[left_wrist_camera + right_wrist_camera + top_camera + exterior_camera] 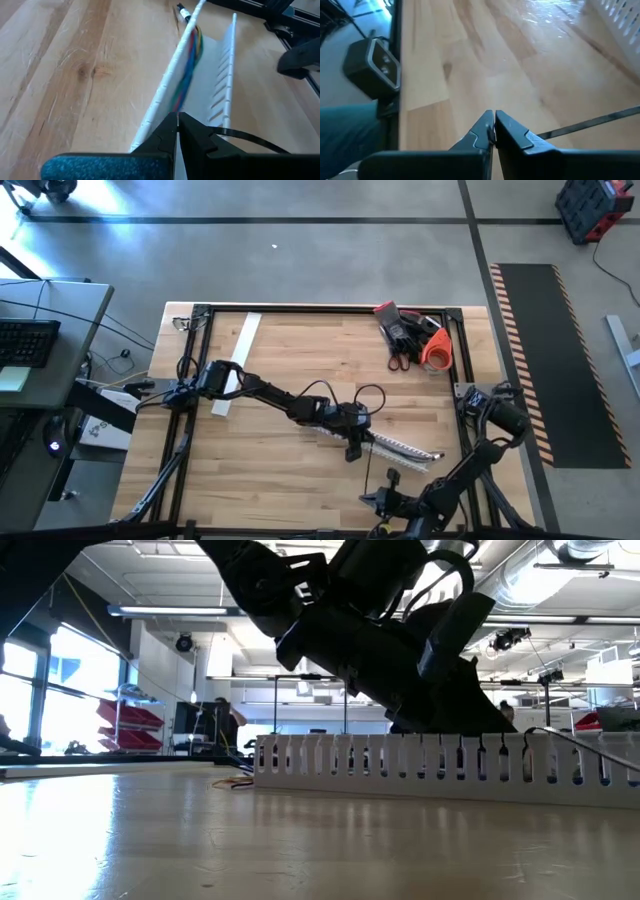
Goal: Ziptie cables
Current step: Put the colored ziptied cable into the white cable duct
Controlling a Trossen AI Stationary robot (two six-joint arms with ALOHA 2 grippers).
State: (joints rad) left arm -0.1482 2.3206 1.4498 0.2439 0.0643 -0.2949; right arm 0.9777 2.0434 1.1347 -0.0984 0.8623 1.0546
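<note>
Left pincer (177,120) pressed together, holding one end of a thin black zip tie, over slotted white plastic channel (220,75) holding thin multicoloured cables (187,75); light, floppy, best pinched mid-bundle. Right pincer (494,122) likewise together, low above wooden surface (485,60).

The cables (187,80) are lying inside the slotted channel (400,446) mid-table, the left gripper (352,448) hovering over its middle; tools (408,335) are sitting at the far right corner.

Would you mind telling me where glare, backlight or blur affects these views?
High view: bright glare on the grey floor top left. Low view: the left arm is a dark backlit silhouette over the slotted white plastic channel. Left wrist view: the coloured cables are soft. Right wrist view: sheen on the wooden table.
</note>
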